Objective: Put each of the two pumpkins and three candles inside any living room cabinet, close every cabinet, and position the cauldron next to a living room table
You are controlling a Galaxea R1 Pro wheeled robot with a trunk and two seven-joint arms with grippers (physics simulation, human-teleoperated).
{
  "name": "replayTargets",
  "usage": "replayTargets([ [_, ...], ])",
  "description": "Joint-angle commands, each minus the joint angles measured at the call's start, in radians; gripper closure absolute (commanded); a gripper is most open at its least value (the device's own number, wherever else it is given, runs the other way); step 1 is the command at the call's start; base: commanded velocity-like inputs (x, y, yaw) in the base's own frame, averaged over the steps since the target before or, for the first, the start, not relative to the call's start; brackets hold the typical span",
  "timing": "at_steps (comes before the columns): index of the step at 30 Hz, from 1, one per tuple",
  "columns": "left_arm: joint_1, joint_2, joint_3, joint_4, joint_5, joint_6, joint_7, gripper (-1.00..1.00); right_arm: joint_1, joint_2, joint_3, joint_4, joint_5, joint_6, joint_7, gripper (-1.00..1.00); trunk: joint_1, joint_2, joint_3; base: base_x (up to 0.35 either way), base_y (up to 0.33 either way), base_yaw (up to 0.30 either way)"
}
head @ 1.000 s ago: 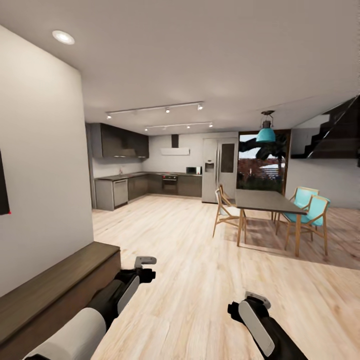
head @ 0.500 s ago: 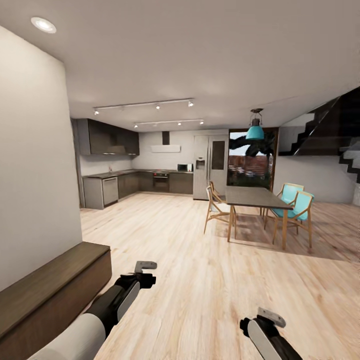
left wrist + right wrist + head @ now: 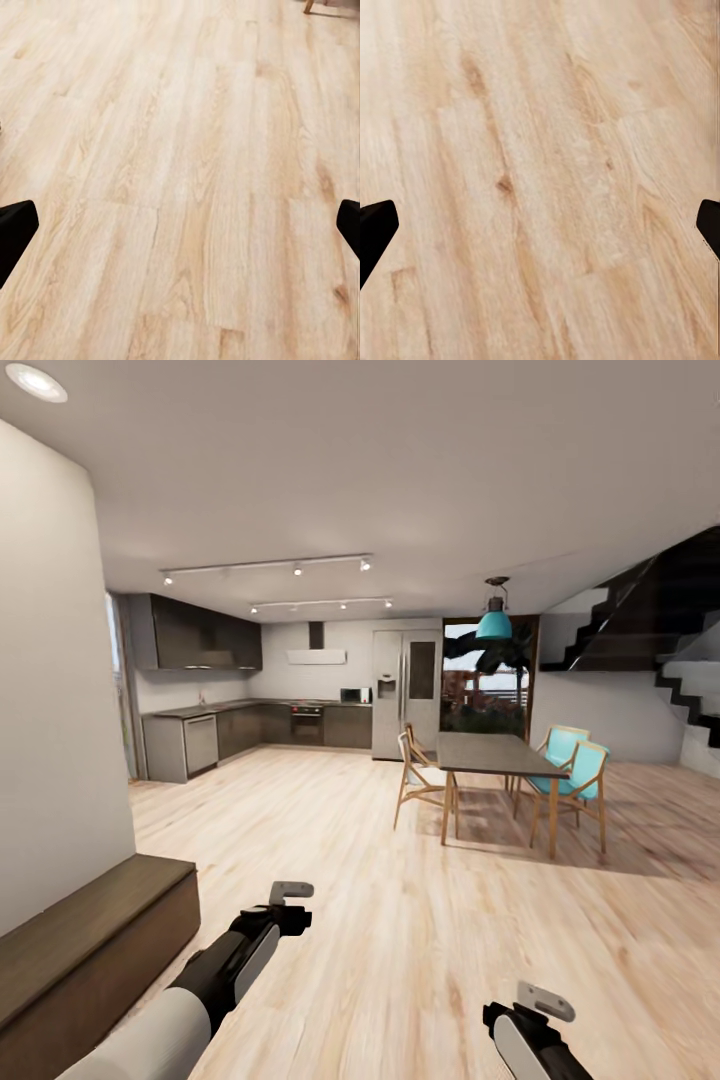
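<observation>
you're between places here, so the job is to find the goods before reaching for anything. the cabinet (image 3: 90,945) runs along the wall just beside your left arm, its top bare and its fronts shut as far as the head view shows; no pumpkin, candle or cauldron is anywhere among what you can see. turn the base slowly and tip the head down so low things on the floor (image 3: 400,920) come into view — and keep both arms tucked in as they are, clear of the cabinet's corner and well away from the dining table (image 3: 490,755) and its chairs (image 3: 575,780).

the left gripper (image 3: 180,225) has its jaws spread wide, nothing between them but bare floor. the right gripper (image 3: 540,225) is the same — wide apart, empty, touching nothing.
</observation>
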Motion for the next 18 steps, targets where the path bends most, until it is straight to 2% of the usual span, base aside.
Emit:
replayTargets([
  [1,0.0,0.001,-0.005,-0.001,0.011,0.004,0.009,-1.0,-0.001,-0.001,0.004,-0.001,-0.006,0.004,-0.007,-1.0,0.001,-0.001,-0.001,0.289,-0.157,-0.268],
  [10,-0.001,-0.001,-0.023,0.036,0.012,-0.016,0.009,-1.0,-0.001,0.0,0.005,-0.002,-0.004,0.004,-0.007,-1.0,0.001,-0.001,-0.003,0.272,-0.192,-0.143],
  [15,-0.001,0.0,-0.026,0.04,0.012,-0.021,0.009,-1.0,-0.001,0.0,0.005,-0.002,-0.005,0.004,-0.006,-1.0,0.001,-0.001,-0.003,0.265,-0.207,-0.244],
  [18,-0.001,0.0,-0.027,0.041,0.012,-0.022,0.009,-1.0,-0.001,-0.002,0.004,-0.001,-0.011,0.005,0.016,-1.0,0.001,-0.001,-0.003,0.265,-0.2,-0.293],
])
